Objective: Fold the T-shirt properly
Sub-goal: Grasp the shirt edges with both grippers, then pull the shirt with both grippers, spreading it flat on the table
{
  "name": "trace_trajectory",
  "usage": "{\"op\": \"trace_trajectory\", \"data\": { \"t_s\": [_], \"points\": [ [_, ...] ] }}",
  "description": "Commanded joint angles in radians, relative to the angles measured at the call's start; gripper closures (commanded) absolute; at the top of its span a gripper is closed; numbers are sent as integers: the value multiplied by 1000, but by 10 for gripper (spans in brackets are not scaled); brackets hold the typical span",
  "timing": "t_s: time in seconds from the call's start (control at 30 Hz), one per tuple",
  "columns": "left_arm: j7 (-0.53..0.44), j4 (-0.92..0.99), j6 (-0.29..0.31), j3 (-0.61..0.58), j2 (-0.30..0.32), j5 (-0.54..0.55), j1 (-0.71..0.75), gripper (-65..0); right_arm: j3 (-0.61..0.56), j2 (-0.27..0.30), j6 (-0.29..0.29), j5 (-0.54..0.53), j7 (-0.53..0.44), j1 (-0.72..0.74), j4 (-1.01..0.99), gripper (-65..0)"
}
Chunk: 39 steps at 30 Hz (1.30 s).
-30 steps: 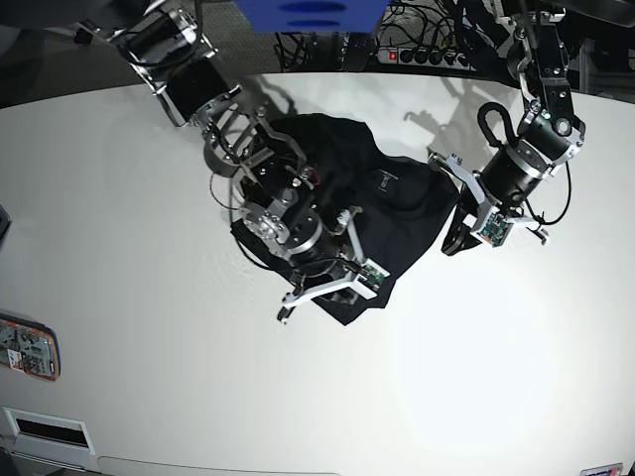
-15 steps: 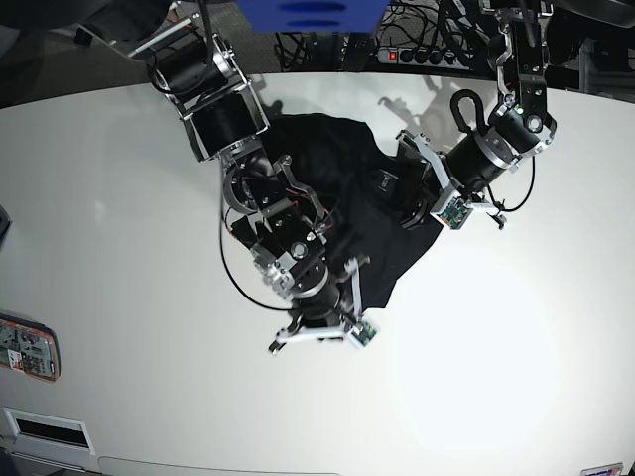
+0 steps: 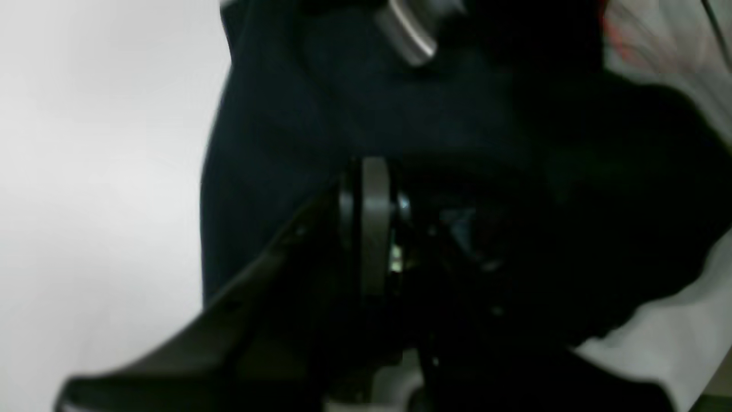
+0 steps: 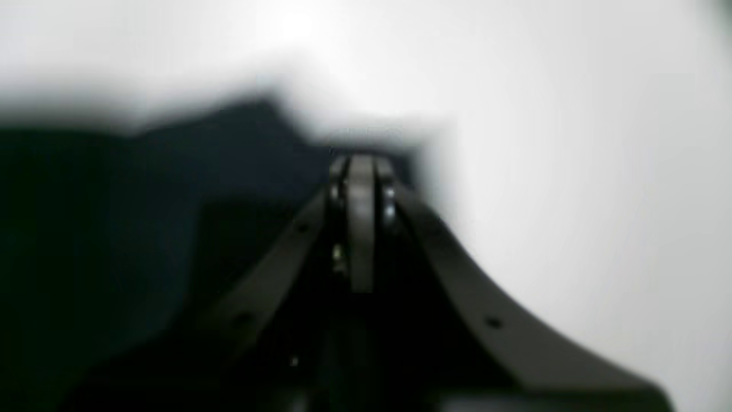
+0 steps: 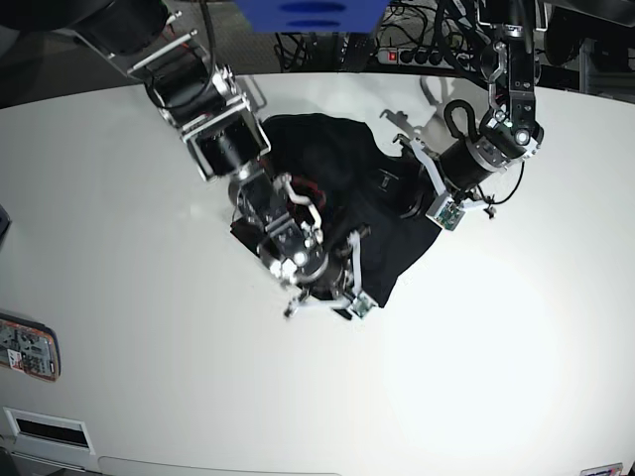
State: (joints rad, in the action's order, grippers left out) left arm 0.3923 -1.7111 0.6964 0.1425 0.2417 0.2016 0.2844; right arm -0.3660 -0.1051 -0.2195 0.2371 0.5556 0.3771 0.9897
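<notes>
The black T-shirt [image 5: 332, 159] lies bunched in the middle of the white table [image 5: 496, 377]. My right gripper [image 5: 327, 302] is at the shirt's near edge, fingers shut. In the blurred right wrist view the shut fingertips [image 4: 360, 166] meet a corner of the T-shirt [image 4: 171, 200]; whether cloth is pinched does not show. My left gripper [image 5: 405, 198] is in the air above the shirt's right side. The left wrist view shows that gripper [image 3: 374, 171] shut, with the dark T-shirt [image 3: 286, 114] all around it; a pinch cannot be made out.
A flat orange-edged device [image 5: 28, 347] lies at the table's left edge. A white plate [image 5: 45, 428] sits at the near left corner. A power strip [image 5: 417, 55] with cables lies behind the table, and a blue object [image 5: 308, 12] hangs at top centre.
The left arm has swung inward from the shirt's right edge to above the cloth. The right arm has turned, and its gripper has come down at the shirt's near edge. Both stayed shut.
</notes>
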Motion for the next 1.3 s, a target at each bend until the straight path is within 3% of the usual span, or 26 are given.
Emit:
{"op": "trace_trajectory", "data": {
  "t_s": [0.0, 0.23, 0.37, 0.47, 0.7, 0.83, 0.97, 1.17, 1.27],
  "points": [
    [-25, 12, 2, 3, 3, 12, -29, 0, 5, -14, -8, -17, -6, 70, 25, 0],
    [-34, 184, 2, 10, 6, -112, -138, 0, 5, -9, -10, -40, -6, 70, 14, 0],
    [-143, 263, 2, 10, 11, -156, -172, 0, 5, 48, -10, -43, 1, 70, 16, 0],
    [-207, 331, 2, 10, 11, -209, -230, 0, 5, 55, -10, -41, -1, 67, 19, 0],
    [-260, 489, 2, 6, 12, -324, -365, 0, 3, 147, -10, -40, 2, 59, 57, 0],
    [-310, 618, 2, -4, 3, -383, -459, 0, 3, 190, -10, -41, -4, -22, 131, 0],
    [-405, 744, 2, -99, 3, -408, -537, 0, 3, 195, -10, -43, 2, -82, 219, 0],
    [-418, 866, 2, -179, -18, -410, -640, 0, 5, 212, -10, -40, 2, -186, 283, 0],
    [-418, 911, -57, -254, -28, -411, -698, 0, 9, 213, -10, -40, 4, -241, 335, 0]
  ]
}}
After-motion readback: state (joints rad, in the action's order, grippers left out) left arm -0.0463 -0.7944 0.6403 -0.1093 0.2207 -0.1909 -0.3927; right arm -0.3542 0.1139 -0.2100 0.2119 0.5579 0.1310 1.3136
